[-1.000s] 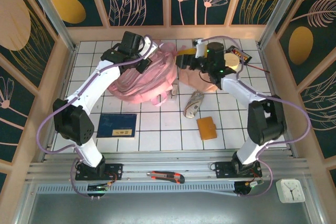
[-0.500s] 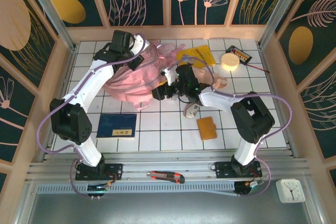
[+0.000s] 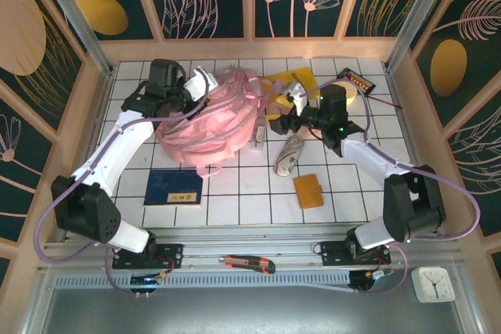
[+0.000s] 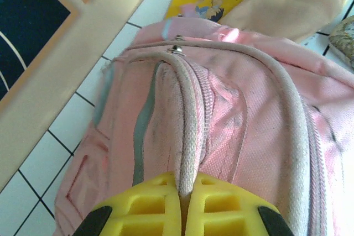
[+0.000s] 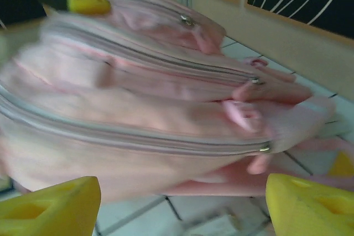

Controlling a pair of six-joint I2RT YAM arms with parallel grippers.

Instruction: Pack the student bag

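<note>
Clamping the student bag (image 3: 207, 119) on the tiled table's (image 3: 235, 185) far-left part.
Pinching its pale trim strip (beside a zip) between the closed left gripper (image 4: 182, 190); hovering the right gripper (image 5: 182, 203) just beside its zipped side, yellow fingers spread wide.

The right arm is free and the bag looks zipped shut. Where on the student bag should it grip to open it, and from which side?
Probably the pink pull tab at a zip's end on the student bag: it stands proud of the soft fabric, so jaws can pinch it. Come from the side the right gripper faces, jaws open; the left gripper is shut on the pale trim strip.
</note>
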